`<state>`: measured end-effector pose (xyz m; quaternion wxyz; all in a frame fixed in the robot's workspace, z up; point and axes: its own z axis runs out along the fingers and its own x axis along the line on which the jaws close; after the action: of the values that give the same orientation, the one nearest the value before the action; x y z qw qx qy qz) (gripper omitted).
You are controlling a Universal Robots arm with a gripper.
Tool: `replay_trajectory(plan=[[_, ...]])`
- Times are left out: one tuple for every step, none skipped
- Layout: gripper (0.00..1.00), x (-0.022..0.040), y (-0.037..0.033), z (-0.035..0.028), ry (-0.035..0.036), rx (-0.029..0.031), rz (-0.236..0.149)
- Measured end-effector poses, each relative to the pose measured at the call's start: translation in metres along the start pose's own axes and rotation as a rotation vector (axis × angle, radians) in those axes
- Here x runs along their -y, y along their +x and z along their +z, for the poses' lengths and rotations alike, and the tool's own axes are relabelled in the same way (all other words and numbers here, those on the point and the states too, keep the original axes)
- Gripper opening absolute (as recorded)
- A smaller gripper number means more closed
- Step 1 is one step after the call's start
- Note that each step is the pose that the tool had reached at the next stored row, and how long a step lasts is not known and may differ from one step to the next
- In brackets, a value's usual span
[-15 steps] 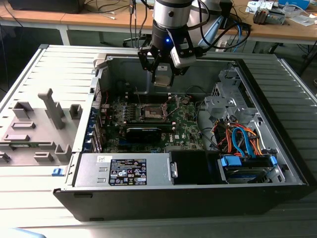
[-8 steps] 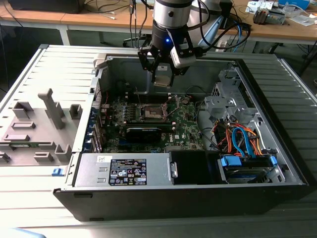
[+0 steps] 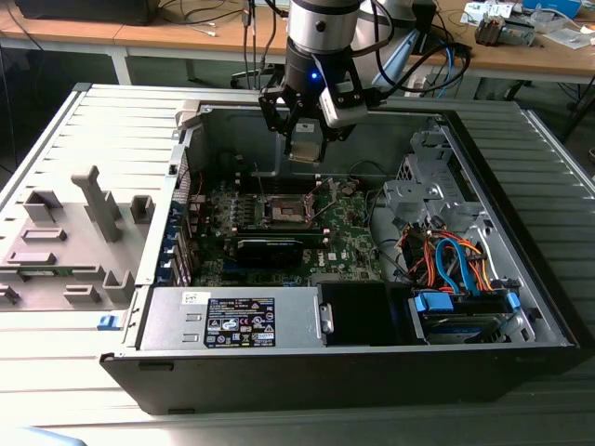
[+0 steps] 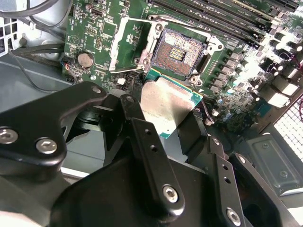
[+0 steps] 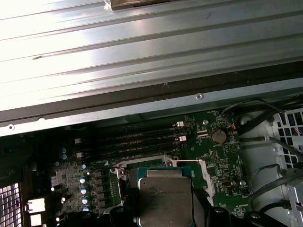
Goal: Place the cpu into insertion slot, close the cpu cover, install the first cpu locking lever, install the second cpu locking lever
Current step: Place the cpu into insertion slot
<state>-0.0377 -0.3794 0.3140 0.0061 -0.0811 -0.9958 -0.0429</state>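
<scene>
Black fingers (image 4: 135, 113) loom nearest in the second wrist view, clenched on opposite edges of the cpu (image 4: 168, 106), its silvery top facing up. From the exterior view I see the cpu hanging inside the open computer case (image 3: 325, 372), raised above the green motherboard (image 3: 349, 237) and not yet seated. Just beyond it lies the insertion slot (image 4: 177, 52), its dark contact field bare. The cpu cover (image 4: 117, 46) is swung open to one side, out of the way.

In the first wrist view the cpu masks most of the insertion slot, with the metal rim showing around it. I judge the two roughly lined up but apart in height.

To do this step well I would square the cpu's edges to the rim and keep it level. I would then come straight down, with no sideways drag across the contacts. I would loosen the fingers only once the cpu lies flat inside the rim on all four sides. The main risk, as I read it, is a tilted or offset drop onto the contacts.
</scene>
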Motion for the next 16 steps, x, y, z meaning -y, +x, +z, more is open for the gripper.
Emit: replay_trajectory(plan=[[0.55,0.0000,0.0000,0.0000,0.0000,0.0001,0.001],[0.55,0.0000,0.0000,0.0000,0.0000,0.0001,0.002],[0.55,0.0000,0.0000,0.0000,0.0000,0.0002,0.002],[0.55,0.0000,0.0000,0.0000,0.0000,0.0003,0.004],[0.55,0.0000,0.0000,0.0000,0.0000,0.0004,0.004],[0.55,0.0000,0.0000,0.0001,0.0000,0.0005,0.006],[0.55,0.0000,0.0000,0.0001,-0.0001,0.0006,0.006],[0.55,0.0000,0.0000,0.0001,-0.0001,0.0006,0.007],[0.55,0.0000,0.0000,0.0001,-0.0001,0.0007,0.008],[0.55,0.0000,0.0000,0.0001,-0.0001,0.0008,0.009],[0.55,0.0000,0.0000,0.0001,-0.0001,0.0008,0.010],[0.55,0.0000,0.0000,0.0001,-0.0001,0.0009,0.010],[0.55,0.0000,0.0000,0.0002,-0.0001,0.0010,0.011],[0.55,0.0000,0.0000,0.0002,-0.0001,0.0010,0.012],[0.55,0.0000,0.0000,0.0002,-0.0001,0.0011,0.013],[0.55,0.0000,0.0000,0.0002,-0.0001,0.0011,0.013]])
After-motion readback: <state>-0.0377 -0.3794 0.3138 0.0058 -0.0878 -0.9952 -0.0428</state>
